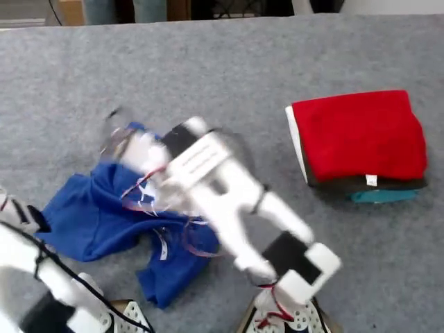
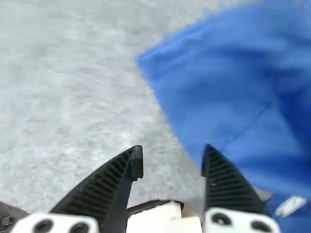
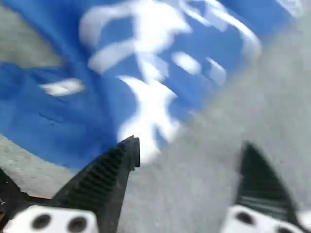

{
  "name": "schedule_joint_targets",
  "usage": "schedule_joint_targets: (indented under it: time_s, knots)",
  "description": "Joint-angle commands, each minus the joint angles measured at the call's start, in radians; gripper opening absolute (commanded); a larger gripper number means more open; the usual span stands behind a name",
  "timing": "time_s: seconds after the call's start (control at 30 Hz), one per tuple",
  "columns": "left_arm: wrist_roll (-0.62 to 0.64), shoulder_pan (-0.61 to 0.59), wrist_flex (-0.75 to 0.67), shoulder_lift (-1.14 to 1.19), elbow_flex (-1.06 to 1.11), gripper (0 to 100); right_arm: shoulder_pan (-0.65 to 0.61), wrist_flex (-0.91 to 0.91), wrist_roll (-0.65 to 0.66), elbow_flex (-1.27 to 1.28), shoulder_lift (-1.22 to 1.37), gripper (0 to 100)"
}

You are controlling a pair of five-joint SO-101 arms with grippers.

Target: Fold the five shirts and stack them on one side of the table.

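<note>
The blue shirt [image 1: 97, 215] lies crumpled near left on the table [image 1: 243, 62]; the folded stack [image 1: 361, 139] sits right. The left gripper [image 2: 172, 162] and right gripper [image 3: 189, 150] gape, grasping nothing, by the shirt.

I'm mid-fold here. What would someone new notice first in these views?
The crumpled blue shirt at the table's near left, with a white arm stretched over it. At the right sits a folded stack topped by a red shirt. The right hand hangs open above that blue shirt.
</note>
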Motion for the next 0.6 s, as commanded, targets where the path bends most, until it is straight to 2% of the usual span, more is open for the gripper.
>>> schedule_joint_targets:
  time_s: [0.0, 0.07, 0.13, 0.3, 0.37, 0.47, 0.57]
  knots:
    - [0.037, -0.09, -0.017, -0.126, -0.027, 24, -0.1, -0.046, -0.009, -0.044, 0.11, 45.0]
    - [0.055, -0.142, -0.041, -0.157, -0.013, 24, -0.112, -0.075, -0.009, -0.045, 0.189, 42.7]
    - [0.054, -0.173, -0.066, -0.163, 0.015, 24, -0.114, -0.084, -0.009, -0.065, 0.249, 36.4]
    - [0.052, -0.186, -0.11, -0.143, 0.102, 24, -0.077, -0.038, -0.041, -0.211, 0.277, 0.4]
    - [0.052, -0.186, -0.109, -0.137, 0.116, 24, -0.057, 0.028, -0.075, -0.308, 0.277, 6.0]
    - [0.057, -0.186, -0.109, -0.129, 0.12, 24, -0.046, 0.137, -0.081, -0.47, 0.277, 1.7]
    - [0.058, -0.186, -0.109, -0.114, 0.117, 24, -0.046, 0.221, -0.091, -0.654, 0.275, 1.5]
